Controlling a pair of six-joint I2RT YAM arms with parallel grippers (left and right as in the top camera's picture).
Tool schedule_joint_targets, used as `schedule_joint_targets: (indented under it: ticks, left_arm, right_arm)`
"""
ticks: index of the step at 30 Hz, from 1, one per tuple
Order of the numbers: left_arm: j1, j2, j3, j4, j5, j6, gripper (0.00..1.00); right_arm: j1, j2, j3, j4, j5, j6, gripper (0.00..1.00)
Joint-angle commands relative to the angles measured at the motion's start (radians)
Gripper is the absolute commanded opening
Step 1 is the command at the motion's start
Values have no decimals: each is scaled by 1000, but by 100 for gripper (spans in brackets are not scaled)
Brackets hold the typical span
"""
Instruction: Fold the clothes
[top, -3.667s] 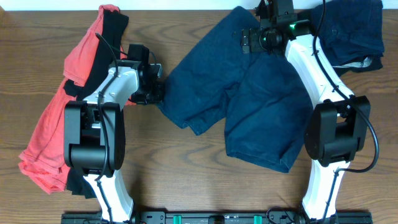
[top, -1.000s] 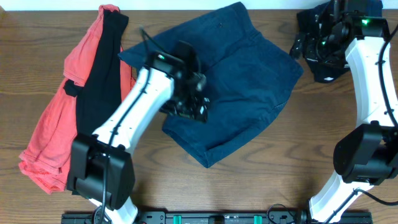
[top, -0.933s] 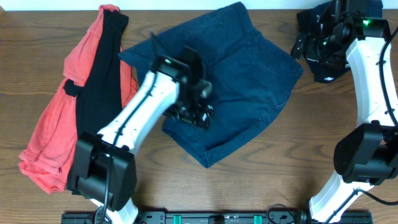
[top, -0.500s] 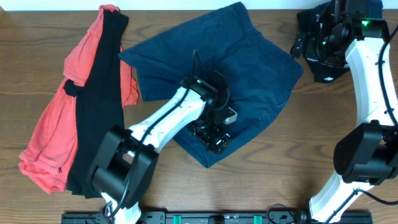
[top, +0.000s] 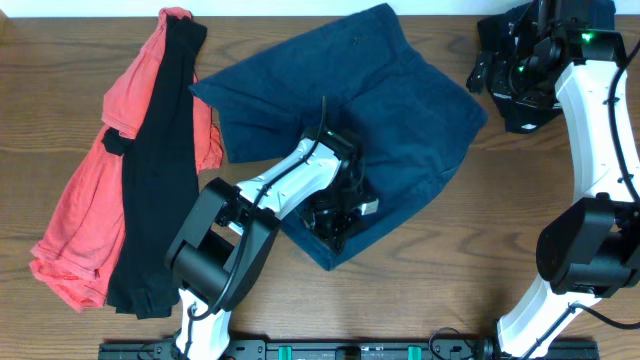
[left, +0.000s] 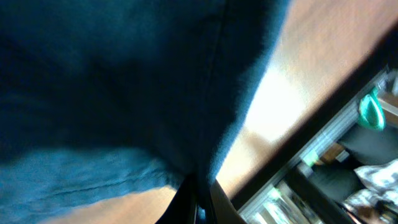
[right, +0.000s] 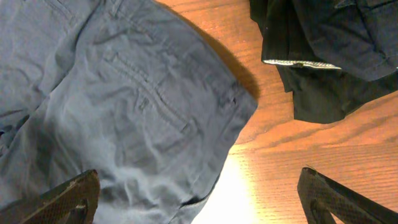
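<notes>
On the wooden table (top: 500, 230), the left gripper (top: 337, 215) is resting on navy shorts (top: 400, 100), its jaws shut on the near edge; the right gripper (right: 199, 186) is hovering released.

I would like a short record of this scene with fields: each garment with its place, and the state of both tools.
blue shorts: middle of the table, folded over
red shirt: left side, crumpled
black garment: partly over the red shirt
dark pile: far right corner
left tool: at the shorts' near edge; shut
right tool: open, empty, near the dark pile
</notes>
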Motion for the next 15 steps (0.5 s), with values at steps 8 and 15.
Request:
schedule_joint_targets:
  ticks: [8, 15]
  left_arm:
    - [13, -54, 19, -134, -1, -71, 6]
    - [13, -160, 16, -151, -176, -203, 6]
  right_arm:
    - [-27, 1, -8, -78, 0, -4, 99]
    - [-42, 1, -14, -170, 0, 12, 95]
